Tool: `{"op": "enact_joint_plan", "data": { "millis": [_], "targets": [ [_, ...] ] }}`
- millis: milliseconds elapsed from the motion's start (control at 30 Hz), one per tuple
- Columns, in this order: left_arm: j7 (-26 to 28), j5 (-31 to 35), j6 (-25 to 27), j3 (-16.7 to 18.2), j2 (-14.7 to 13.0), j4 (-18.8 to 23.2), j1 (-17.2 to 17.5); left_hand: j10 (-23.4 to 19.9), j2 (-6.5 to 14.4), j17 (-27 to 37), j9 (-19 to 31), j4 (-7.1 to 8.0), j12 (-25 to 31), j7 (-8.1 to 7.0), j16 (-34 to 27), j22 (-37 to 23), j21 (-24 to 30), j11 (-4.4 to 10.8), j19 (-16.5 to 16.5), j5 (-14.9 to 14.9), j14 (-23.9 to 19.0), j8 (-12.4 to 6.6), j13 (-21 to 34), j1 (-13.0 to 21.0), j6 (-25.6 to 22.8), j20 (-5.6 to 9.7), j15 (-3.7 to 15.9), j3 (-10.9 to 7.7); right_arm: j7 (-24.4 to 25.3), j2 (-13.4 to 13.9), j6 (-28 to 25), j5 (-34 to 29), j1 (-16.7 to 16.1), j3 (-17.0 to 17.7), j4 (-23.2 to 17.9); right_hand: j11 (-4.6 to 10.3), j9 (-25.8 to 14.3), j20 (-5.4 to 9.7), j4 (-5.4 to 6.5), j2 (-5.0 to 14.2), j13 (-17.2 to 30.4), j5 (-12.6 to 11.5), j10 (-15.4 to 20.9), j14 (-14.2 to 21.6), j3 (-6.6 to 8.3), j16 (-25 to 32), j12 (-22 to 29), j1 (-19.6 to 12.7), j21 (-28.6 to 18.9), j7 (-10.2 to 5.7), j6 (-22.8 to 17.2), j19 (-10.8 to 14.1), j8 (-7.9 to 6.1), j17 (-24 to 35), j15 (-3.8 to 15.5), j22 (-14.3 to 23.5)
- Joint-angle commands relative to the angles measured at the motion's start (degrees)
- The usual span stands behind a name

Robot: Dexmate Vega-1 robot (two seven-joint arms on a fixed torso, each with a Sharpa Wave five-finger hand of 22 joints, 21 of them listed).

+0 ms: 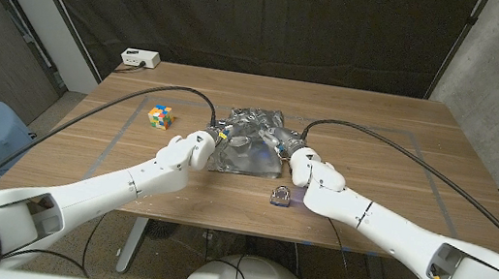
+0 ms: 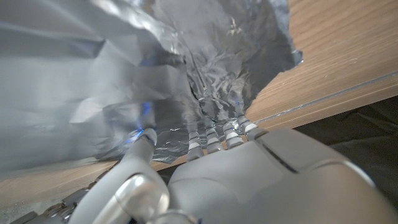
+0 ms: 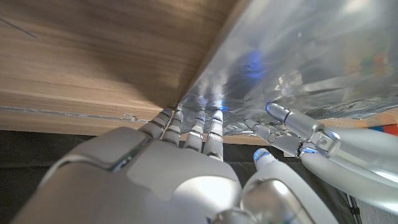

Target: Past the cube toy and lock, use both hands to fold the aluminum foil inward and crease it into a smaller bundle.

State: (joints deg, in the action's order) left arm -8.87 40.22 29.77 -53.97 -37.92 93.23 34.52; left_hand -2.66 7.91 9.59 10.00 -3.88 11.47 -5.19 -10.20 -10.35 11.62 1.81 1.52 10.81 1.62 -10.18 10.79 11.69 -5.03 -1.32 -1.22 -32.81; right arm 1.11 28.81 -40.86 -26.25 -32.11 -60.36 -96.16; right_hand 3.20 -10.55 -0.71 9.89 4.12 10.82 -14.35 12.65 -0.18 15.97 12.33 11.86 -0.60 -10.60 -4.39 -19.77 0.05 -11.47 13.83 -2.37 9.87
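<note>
Behind the lock (image 1: 279, 196), at the table's (image 1: 393, 165) middle, the foil (image 1: 251, 140) lies as a crumpled sheet, and both hands are on it. The left hand (image 1: 191, 148) has its fingers on the foil's left edge; the left wrist view shows its fingers (image 2: 211, 138) dug into the crinkled metal with the thumb pressing from the side, so it looks to be pinching a fold of foil. The right hand (image 1: 302, 164) meets the right edge; in the right wrist view its fingers (image 3: 193, 124) reach under or against the sheet's rim where it meets the wood. Whether that hand truly grips the foil or only presses on it I cannot tell.

The cube (image 1: 162, 116) sits left of the foil, apart from it and from the left arm. The lock lies just in front of the foil, close beside the right hand.

As a judgement, the work is partly under way: the foil's far part is already bunched and wrinkled, yet its near part still spreads fairly flat and wide. Both sides still need bringing inward toward the middle, then pressing down to set the creases and make a compact bundle.
</note>
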Motion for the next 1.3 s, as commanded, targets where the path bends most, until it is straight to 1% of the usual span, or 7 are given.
{"op": "enact_joint_plan", "data": {
  "millis": [33, 433, 800, 900, 1000, 1067, 1300],
  "targets": [
    [0.65, -1.02, -0.20, -0.20, 0.27, -1.27, -0.70, -0.52, 0.07, 0.21, 0.17, -0.01, 0.37, 0.56, -0.20, -0.23, 0.28, -0.14, -0.24, 0.11, -0.27, -0.35, 0.17, 0.44, -0.98, -0.23, -0.30, -0.35, -0.72, 0.45, -1.83, -0.68, -0.59, -0.51, -1.61, -0.13, -0.10, 0.13, -0.08, 4.67, 0.26, -0.04, 0.87, 0.26, 0.49, 0.46, 0.11, -0.10, -0.36, 0.10, -0.61, -0.16, -0.29, -0.01, 0.05, 0.05],
    [1.31, -1.53, -0.02, -0.55, 0.59, -1.96, -1.00, -0.50, 0.08, 0.22, 0.17, -0.12, 0.37, 0.64, -0.19, -0.23, 0.31, -0.16, -0.33, 0.12, -0.37, -0.37, 0.17, 0.50, -1.06, -0.26, -0.30, -0.45, -1.50, 0.36, -4.49, -0.67, -1.14, -0.94, -2.91, -0.32, -0.11, 0.65, -0.08, 4.90, 0.28, -0.07, 0.84, 1.04, 0.75, 0.72, -0.08, -0.19, -0.71, 0.59, -1.30, 0.68, -0.41, -0.17, 0.92, 0.03],
    [1.50, -1.96, 0.23, -0.76, 0.51, -1.87, -0.96, -0.49, 0.08, 0.22, 0.18, -0.20, 0.38, 0.75, -0.17, -0.24, 0.31, -0.17, -0.34, 0.13, -0.39, -0.31, 0.17, 0.54, -0.95, -0.28, -0.33, -0.53, -1.08, 0.38, -2.57, -0.43, 0.11, -1.16, -2.14, -0.53, -0.12, 0.75, -0.10, 5.02, 0.29, -0.10, 0.45, 1.29, 0.97, 0.75, -0.33, -0.28, -0.76, 0.78, -0.98, 0.91, -0.18, -0.29, 1.03, 0.02],
    [1.34, -2.16, 0.15, -0.80, 0.39, -1.73, -0.97, -0.51, 0.08, 0.22, 0.18, -0.23, 0.39, 0.79, -0.15, -0.24, 0.31, -0.14, -0.34, 0.13, -0.37, -0.31, 0.17, 0.55, -0.94, -0.29, -0.30, -0.55, -1.39, 0.74, -1.24, -0.36, 0.90, -0.83, -2.27, -0.63, -0.12, 0.07, -0.34, 4.42, 0.31, -0.03, -0.77, 1.11, 0.92, 0.56, -0.82, -0.39, -0.84, 0.29, 0.35, 1.27, 0.40, -0.46, 0.67, 0.00],
    [1.19, -2.24, 0.43, -0.85, 0.41, -1.54, -0.93, -0.50, 0.09, 0.22, 0.18, -0.25, 0.39, 0.78, -0.15, -0.24, 0.31, -0.18, -0.34, 0.13, -0.39, -0.31, 0.17, 0.57, -0.95, -0.30, -0.35, -0.58, -2.16, 1.31, 0.02, -0.76, 1.99, -0.68, -2.90, -1.16, -0.10, -2.29, -1.04, 2.71, 0.33, 0.20, -1.87, 0.69, 0.48, 0.19, -1.08, -0.69, -0.83, -1.14, 1.42, 1.59, 0.71, -0.81, -0.45, -0.03],
    [1.20, -2.22, 0.45, -0.95, 0.42, -1.47, -0.92, -0.50, 0.09, 0.22, 0.18, -0.26, 0.39, 0.78, -0.15, -0.24, 0.31, -0.13, -0.33, 0.13, -0.39, -0.31, 0.17, 0.58, -0.95, -0.29, -0.35, -0.60, -2.61, 1.61, 0.88, -1.10, 2.66, -0.53, -3.30, -1.30, -0.08, -2.77, -1.31, 2.16, 0.34, 0.29, -2.09, 0.56, 0.34, 0.07, -1.08, -0.82, -0.83, -2.05, 1.75, 1.70, 0.79, -0.94, -0.72, -0.03],
    [0.85, -2.43, 0.77, -1.20, 0.59, -1.11, -0.83, -0.49, 0.10, 0.23, 0.18, -0.31, 0.39, 0.76, -0.14, -0.24, 0.31, -0.14, -0.35, 0.14, -0.39, -0.32, 0.17, 0.60, -0.97, -0.28, -0.33, -0.64, -4.18, 2.45, 3.31, -2.84, 4.25, -0.18, -4.29, -1.42, -0.07, -4.05, -1.75, 1.37, 0.34, 0.43, -2.43, 0.45, 0.14, -0.08, -1.05, -1.07, -0.84, -2.60, 1.88, 1.95, 0.75, -1.17, -1.64, -0.03]
  ]
}}
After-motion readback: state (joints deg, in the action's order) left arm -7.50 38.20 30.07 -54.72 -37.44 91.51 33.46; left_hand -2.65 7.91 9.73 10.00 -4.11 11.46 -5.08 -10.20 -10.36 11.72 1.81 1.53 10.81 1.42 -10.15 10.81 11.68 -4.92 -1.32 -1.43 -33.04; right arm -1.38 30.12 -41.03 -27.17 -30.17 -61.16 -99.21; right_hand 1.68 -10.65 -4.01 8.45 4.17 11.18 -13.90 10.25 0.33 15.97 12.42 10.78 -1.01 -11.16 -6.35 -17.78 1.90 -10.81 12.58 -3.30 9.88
